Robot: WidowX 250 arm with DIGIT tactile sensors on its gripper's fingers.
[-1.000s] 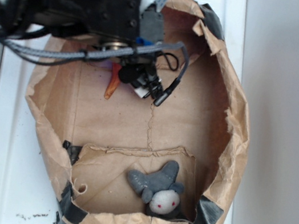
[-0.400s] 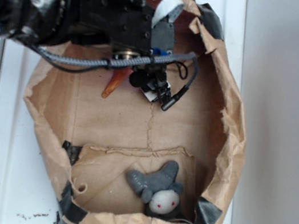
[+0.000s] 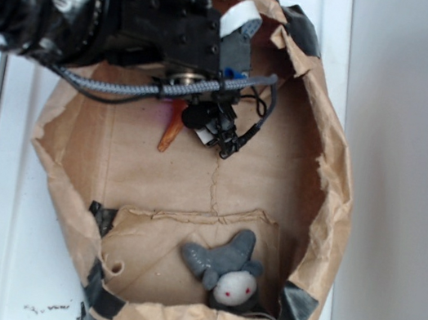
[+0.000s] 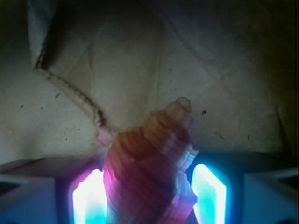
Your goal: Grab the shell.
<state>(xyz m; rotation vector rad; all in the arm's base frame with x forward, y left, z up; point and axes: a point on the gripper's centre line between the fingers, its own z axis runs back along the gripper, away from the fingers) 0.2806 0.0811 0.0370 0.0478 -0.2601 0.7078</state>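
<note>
Since the earlier frame, the shell's [image 3: 170, 133] visible orange tail points down and right of its former position, and the arm has shifted slightly right. Exterior view: the gripper [image 3: 220, 132] is over the far left part of the brown paper bag [image 3: 340, 190]; the shell projects from below it. Wrist view: the shell [image 4: 149, 172] sits between the two glowing fingers [image 4: 209, 193], jaws closed against its ridged body, spire pointing away. A grey-and-white plush toy [image 3: 226, 271] lies at the near side, well apart.
</note>
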